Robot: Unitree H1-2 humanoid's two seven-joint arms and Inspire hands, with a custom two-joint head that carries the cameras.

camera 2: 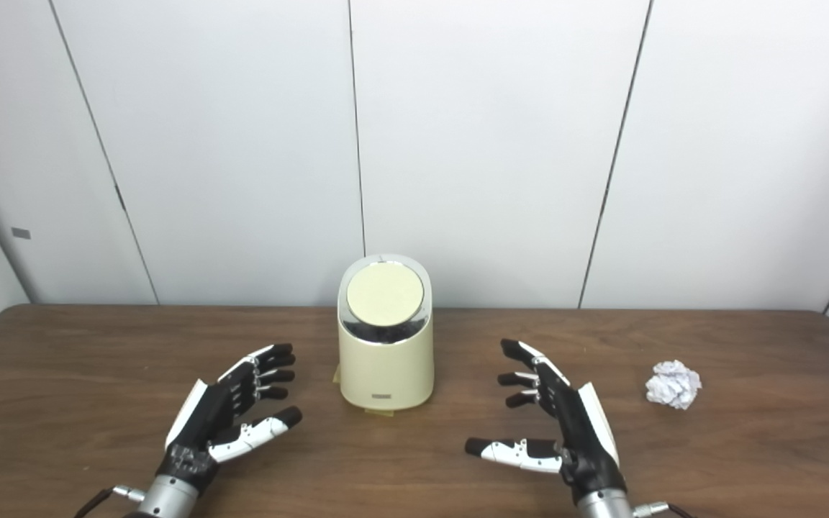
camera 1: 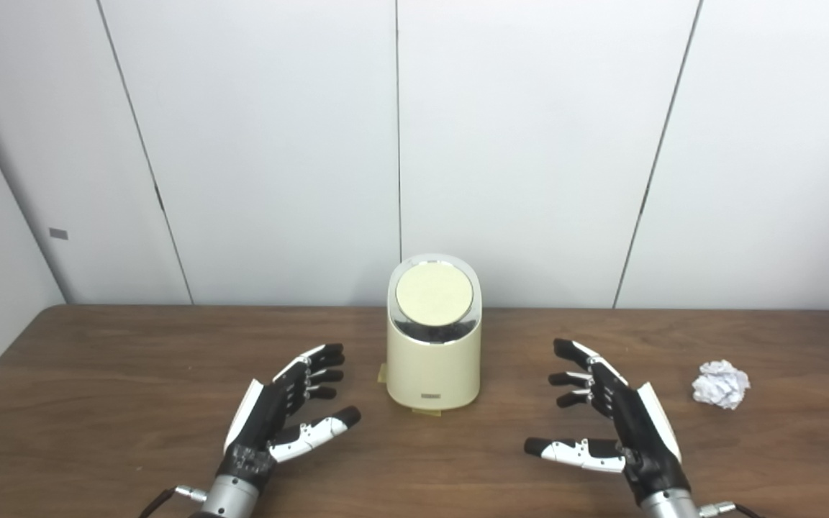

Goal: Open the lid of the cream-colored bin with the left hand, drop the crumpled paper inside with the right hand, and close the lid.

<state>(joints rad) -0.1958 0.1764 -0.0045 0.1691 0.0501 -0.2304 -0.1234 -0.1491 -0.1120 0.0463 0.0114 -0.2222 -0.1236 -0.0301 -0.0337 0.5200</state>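
Nearest are the two robot hands, low over the brown table [camera 1: 98,360]. The left hand [camera 1: 281,414] comes in from the near left. Its palm faces inward, its fingers [camera 1: 317,363] are spread wide and point far and a little right, toward the bin. Its thumb [camera 1: 314,434] sticks out to the right. It holds nothing. The right hand [camera 1: 619,417] comes in from the near right. Its fingers are wide apart too and point far and a little left. Its thumb [camera 1: 573,452] sticks out to the left. It holds nothing.

A bit farther, between the hands and apart from both, the cream-colored bin [camera 1: 434,360] stands straight up, tall from bottom to top. Its round lid [camera 1: 434,293] is shut, and the top slants toward the near side. A small label [camera 1: 430,396] is low on its near face.

The crumpled paper [camera 1: 721,384] lies on the table at the right, well apart from the bin and right of the right hand.

Farthest is the white wall [camera 1: 529,144].
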